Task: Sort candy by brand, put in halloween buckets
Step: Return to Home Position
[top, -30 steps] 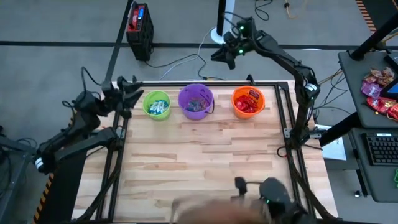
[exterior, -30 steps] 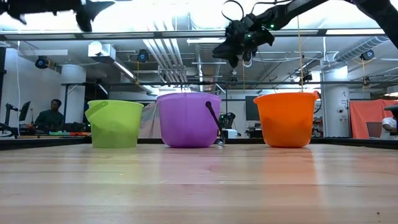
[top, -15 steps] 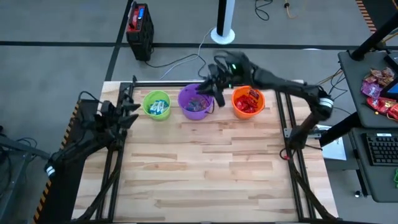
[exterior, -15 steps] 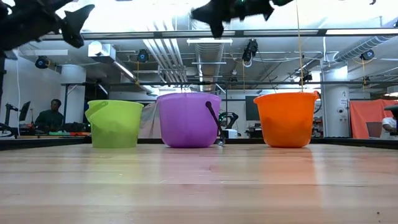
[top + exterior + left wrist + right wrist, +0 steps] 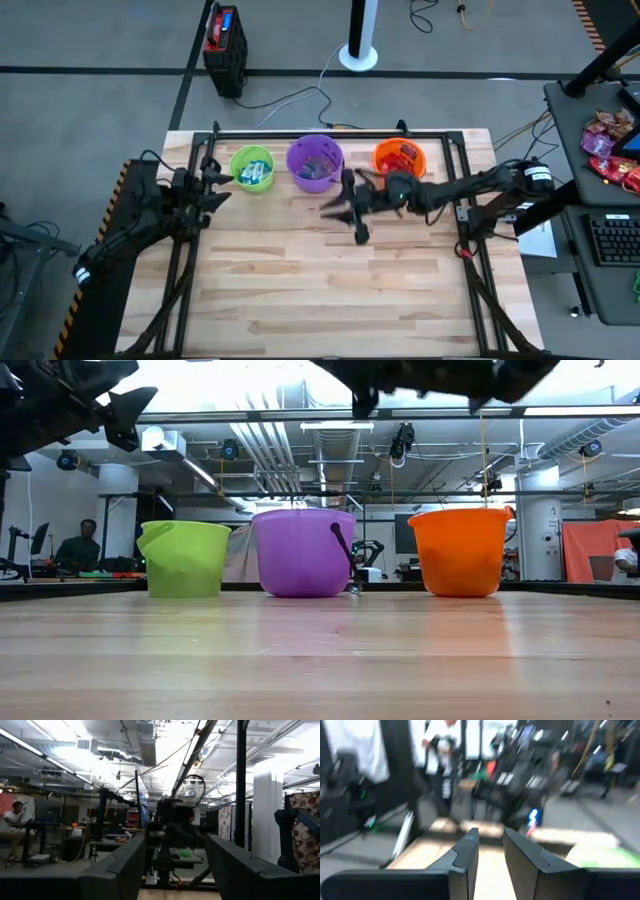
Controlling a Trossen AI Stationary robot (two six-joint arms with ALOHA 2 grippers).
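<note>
Candy shows inside the three pails, as far as I can see from here; none lies loose on the table. The pails stand in a row along the table's back edge, apart from one another. That keeps each brand separate and puts every pail within reach of an arm from either side. The green bucket, nearest the back left corner, holds blue-and-white wrappers. The purple bucket in the middle holds a small pile I cannot make out from above. The orange bucket, toward the back right corner, holds red wrappers.

The right gripper hangs over bare wood just in front of the gap between purple and orange, on an arm stretched in from the table's right edge. Its fingers are a little parted with nothing between them, which fits an arm with nothing to deliver. The left gripper is at the table's left edge, just beside the green bucket. Its fingers are wide apart and empty too, and it is held off the boards, out of the other arm's way.

My guess is the sorting is done and only tucking both arms home is left. The right one has the longer way to go and needs to clear the bucket rims.
</note>
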